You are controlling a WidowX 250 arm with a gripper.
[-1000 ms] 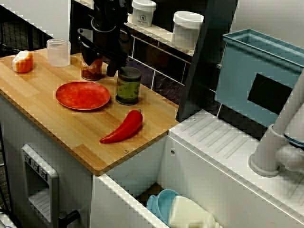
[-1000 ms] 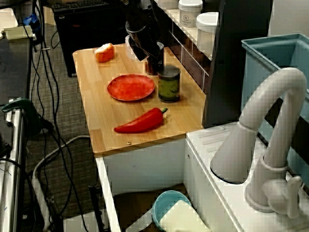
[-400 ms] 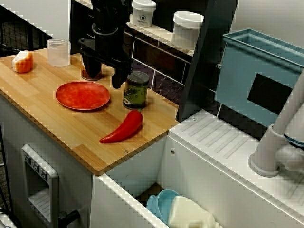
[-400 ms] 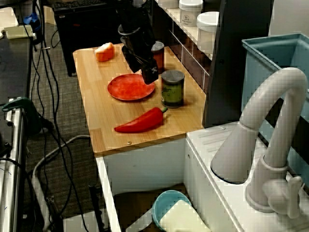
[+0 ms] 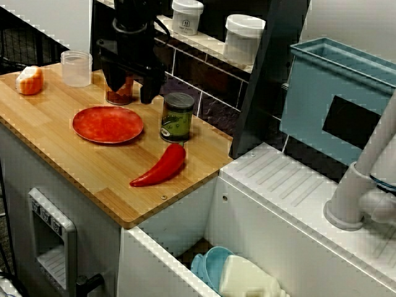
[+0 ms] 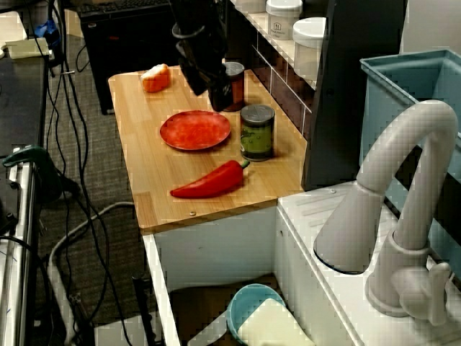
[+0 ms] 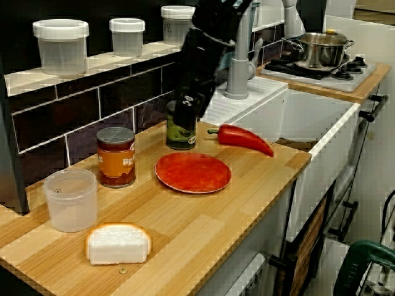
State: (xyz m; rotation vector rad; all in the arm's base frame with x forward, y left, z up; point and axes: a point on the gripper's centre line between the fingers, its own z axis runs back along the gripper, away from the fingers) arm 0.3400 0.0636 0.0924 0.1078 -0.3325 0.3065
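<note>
Dark green cylindrical tin with a grey metal lid: stands upright on the light wooden countertop, just beside and below the black gripper, on the sink side of it and not touching it. Label is green with pale print, too small to read.

Gripper: fingers spread wide, nothing between them, tips raised off the counter. In the high view over the sink, the orange-labelled can shows in the gap behind the fingers. In the view from the far end of the counter, the gripper overlaps the top of the tin; whether they touch cannot be told from there.

Around it:
- round red plate near the tin, on the side away from the sink
- long red pepper lying flat, stem end just beside the tin's base
- clear plastic cup and a piece of white bread with an orange crust well apart, at the counter's far end

Change:
- 1.0 s ago: tin closer to the plate and farther from the pepper, with a finger right against it
- 0.4 s ago: tin in its present spot, gripper lower, one finger just beside it
- since then: tin unmoved, gripper risen and drawn back toward the orange-labelled can
</note>
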